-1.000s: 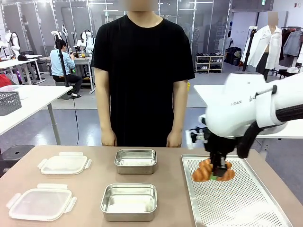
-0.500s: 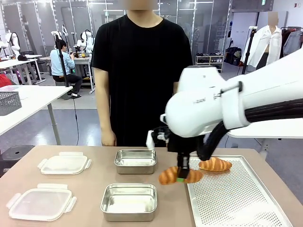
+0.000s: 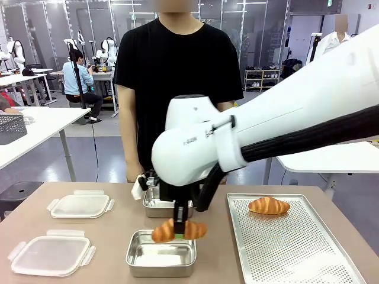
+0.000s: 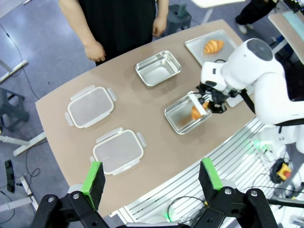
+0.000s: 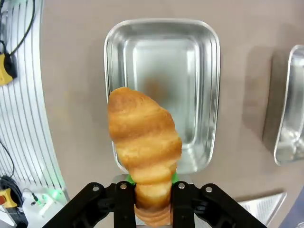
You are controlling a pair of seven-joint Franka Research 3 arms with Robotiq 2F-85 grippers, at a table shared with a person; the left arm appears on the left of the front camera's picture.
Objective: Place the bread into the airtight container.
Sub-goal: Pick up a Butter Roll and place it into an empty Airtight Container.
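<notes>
My right gripper [image 3: 179,231] is shut on a golden croissant [image 3: 179,230], the bread, and holds it just above the near steel container [image 3: 161,254]. From the right wrist camera the croissant [image 5: 143,138] hangs between the fingers over that container's [image 5: 161,57] bare inside. The left wrist view looks down from high up on the same croissant [image 4: 197,111] over the near container [image 4: 183,115]. My left gripper [image 4: 152,175] is open, high above the table. A second croissant [image 3: 269,205] lies on the perforated tray [image 3: 296,248].
A second steel container [image 3: 169,201] stands behind the near one. Two clear lids [image 3: 81,205] [image 3: 51,254] lie on the table's left side. A person in a black shirt [image 3: 177,89] stands at the far edge, hands down.
My right arm has carried the croissant leftward off the tray and across to above the near container. One croissant stays on the tray.
</notes>
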